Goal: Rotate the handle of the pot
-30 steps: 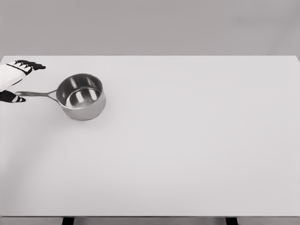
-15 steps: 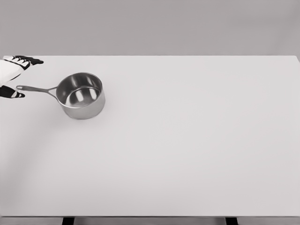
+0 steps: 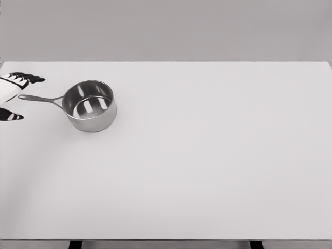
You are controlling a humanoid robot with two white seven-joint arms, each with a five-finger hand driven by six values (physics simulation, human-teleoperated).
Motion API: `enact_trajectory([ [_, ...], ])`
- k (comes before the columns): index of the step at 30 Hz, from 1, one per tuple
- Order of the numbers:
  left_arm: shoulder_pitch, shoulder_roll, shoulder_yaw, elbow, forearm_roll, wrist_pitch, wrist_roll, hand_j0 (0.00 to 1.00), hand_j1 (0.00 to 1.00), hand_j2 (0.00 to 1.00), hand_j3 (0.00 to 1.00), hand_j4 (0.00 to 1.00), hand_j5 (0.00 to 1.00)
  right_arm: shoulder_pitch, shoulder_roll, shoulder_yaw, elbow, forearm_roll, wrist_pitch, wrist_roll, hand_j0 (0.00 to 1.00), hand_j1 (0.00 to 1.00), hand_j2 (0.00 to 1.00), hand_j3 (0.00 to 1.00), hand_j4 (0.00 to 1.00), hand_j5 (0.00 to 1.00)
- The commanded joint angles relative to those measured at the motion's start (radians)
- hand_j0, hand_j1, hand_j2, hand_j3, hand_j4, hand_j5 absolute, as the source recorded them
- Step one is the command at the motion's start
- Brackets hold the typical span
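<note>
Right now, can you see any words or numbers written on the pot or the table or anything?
None: there is no readable text anywhere in this view.
Pot: plain shiny metal, no brand or mark showing.
Handle: bare, no label.
Table: blank white top.
Left robot hand: black and white, no writing visible.

left hand at edge (fingers spread)

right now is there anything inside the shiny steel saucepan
No, the shiny steel saucepan standing upright on the white table shows only its bare reflective bottom and inner wall.
</note>
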Motion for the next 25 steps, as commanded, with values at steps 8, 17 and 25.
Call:
enact_trajectory([
  [8, 0.134, 0.004, 0.220, -0.338, 0.158, 0.001, 0.002, 1.00, 1.00, 1.00, 1.00, 1.00, 1.00, 0.000, 0.000, 0.000, 0.000, 0.000, 0.000, 0.000, 1.00, 1.00, 1.00, 1.00, 1.00, 1.00],
  [17, 0.264, 0.007, 0.210, -0.506, 0.209, 0.001, -0.008, 1.00, 1.00, 1.00, 1.00, 1.00, 1.00, 0.000, 0.000, 0.000, 0.000, 0.000, 0.000, 0.000, 1.00, 1.00, 1.00, 1.00, 1.00, 1.00],
  [25, 0.264, 0.007, 0.212, -0.507, 0.207, 0.001, -0.008, 1.00, 1.00, 1.00, 1.00, 1.00, 1.00, 0.000, 0.000, 0.000, 0.000, 0.000, 0.000, 0.000, 1.00, 1.00, 1.00, 1.00, 1.00, 1.00],
])
